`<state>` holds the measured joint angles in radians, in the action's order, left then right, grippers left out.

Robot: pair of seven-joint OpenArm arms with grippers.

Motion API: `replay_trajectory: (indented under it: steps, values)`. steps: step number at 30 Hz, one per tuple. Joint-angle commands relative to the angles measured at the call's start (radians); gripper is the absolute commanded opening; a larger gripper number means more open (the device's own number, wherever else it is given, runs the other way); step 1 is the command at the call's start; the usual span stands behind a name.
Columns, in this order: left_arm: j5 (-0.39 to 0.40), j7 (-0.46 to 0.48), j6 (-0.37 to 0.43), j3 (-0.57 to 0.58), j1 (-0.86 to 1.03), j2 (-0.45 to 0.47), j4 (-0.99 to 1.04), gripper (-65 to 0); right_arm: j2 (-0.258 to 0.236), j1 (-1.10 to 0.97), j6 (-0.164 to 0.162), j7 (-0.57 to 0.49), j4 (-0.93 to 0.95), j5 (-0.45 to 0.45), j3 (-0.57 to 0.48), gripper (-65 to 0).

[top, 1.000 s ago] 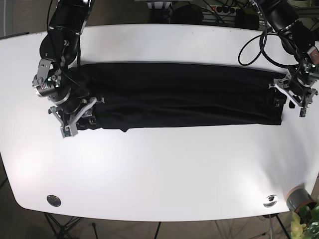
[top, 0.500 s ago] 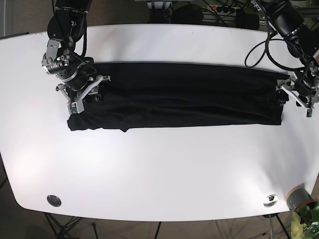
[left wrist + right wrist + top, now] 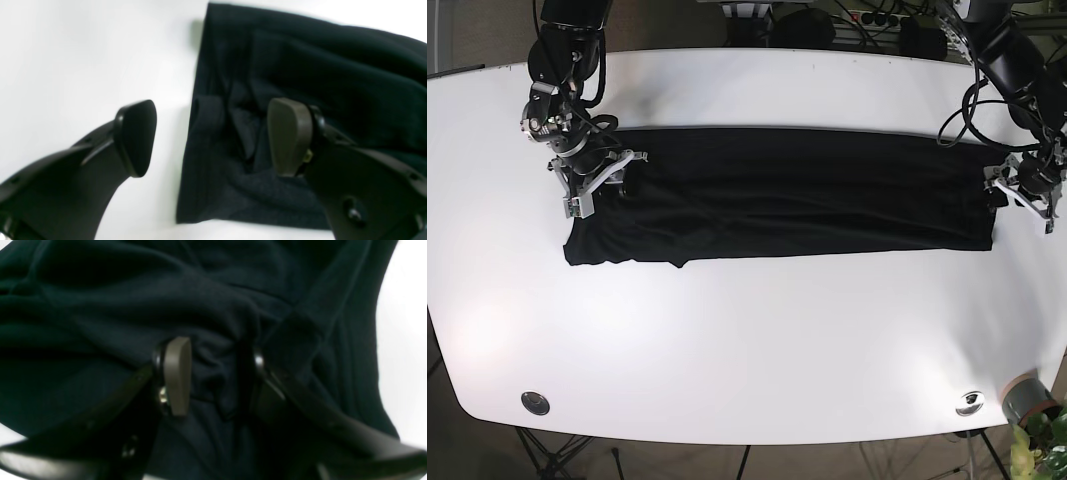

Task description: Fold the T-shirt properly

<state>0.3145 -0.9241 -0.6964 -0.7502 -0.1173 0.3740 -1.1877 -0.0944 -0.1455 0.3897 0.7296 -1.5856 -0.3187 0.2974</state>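
Found the right end effector [image 3: 592,188] at the upper left of the base view, set over the left end of the T-shirt [image 3: 797,195]. Saw, in the right wrist view, narrow jaws with a bunched ridge of dark cloth between them [image 3: 217,373]. Could not tell whether pinching that ridge or merely straddling it.

Traced the T-shirt next: one black band stretched flat across the upper half of the white table [image 3: 747,350], long axis running left to right, with its lower left corner sticking out below and left of the right end effector.

Reached the left end effector [image 3: 1025,190] at the far right of the base view, just at the band's right end. Read wide jaws in the left wrist view [image 3: 213,136]: one pad [image 3: 135,136] over bare table, the other pad [image 3: 290,136] over cloth, with the garment's short edge between the two and nothing gripped.

Judged the coming move to hinge on that long axis, with one arm at each end and the cloth lying inward from both, toward the frame's middle. Judged the right arm nearer the middle.

Counted one T-shirt, two end effectors, one table.
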Motion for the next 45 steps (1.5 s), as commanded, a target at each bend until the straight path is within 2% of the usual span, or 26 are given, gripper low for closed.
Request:
replay_trajectory:
  steps: [1,10,16,21,27,29,34,35,38,41,45]
  values:
    - [0.015,0.015,-0.002,-0.002,-0.017,0.018,0.019,-15.8,-0.006,0.001,-0.001,0.012,-0.002,0.005,0.001,-41.9]
    - [0.012,0.024,-0.002,0.001,-0.014,0.018,0.088,-15.8,-0.005,0.002,-0.001,0.012,-0.003,-0.001,0.001,-41.9]
    - [0.01,0.092,-0.002,0.004,-0.015,0.018,0.171,-15.8,-0.001,0.004,-0.001,0.012,-0.003,-0.001,0.001,-41.9]
    - [0.016,0.089,-0.002,0.091,-0.017,0.018,0.179,-16.0,0.002,0.004,-0.001,0.012,-0.003,-0.001,0.001,-41.9]
    - [0.016,0.089,-0.002,0.116,-0.008,0.013,0.168,-16.9,0.002,0.004,-0.001,0.012,0.0,-0.006,0.001,-41.9]
    - [0.016,0.087,-0.002,0.116,-0.008,0.012,0.168,-20.6,0.002,0.004,-0.001,0.012,0.0,-0.006,0.001,-41.9]
    - [0.016,0.089,-0.002,0.113,0.008,0.013,0.168,-40.4,0.002,0.001,-0.001,0.012,0.0,-0.006,0.003,-41.9]
    - [0.016,0.093,-0.002,0.113,0.015,0.013,0.168,-46.9,0.002,0.001,-0.001,0.012,0.001,-0.004,0.003,-41.9]
    - [0.016,0.093,-0.002,0.113,0.014,0.015,0.167,-56.3,0.002,0.002,-0.001,0.012,0.001,-0.003,0.003,-41.9]
    - [0.016,0.09,-0.002,0.113,0.014,0.015,0.145,-58.5,0.003,0.002,-0.001,0.012,0.001,-0.006,0.003,-41.9]
    - [0.015,0.084,-0.002,0.114,0.024,0.01,-0.014,-58.6,0.005,0.004,-0.001,0.012,0.001,-0.006,0.003,-41.9]
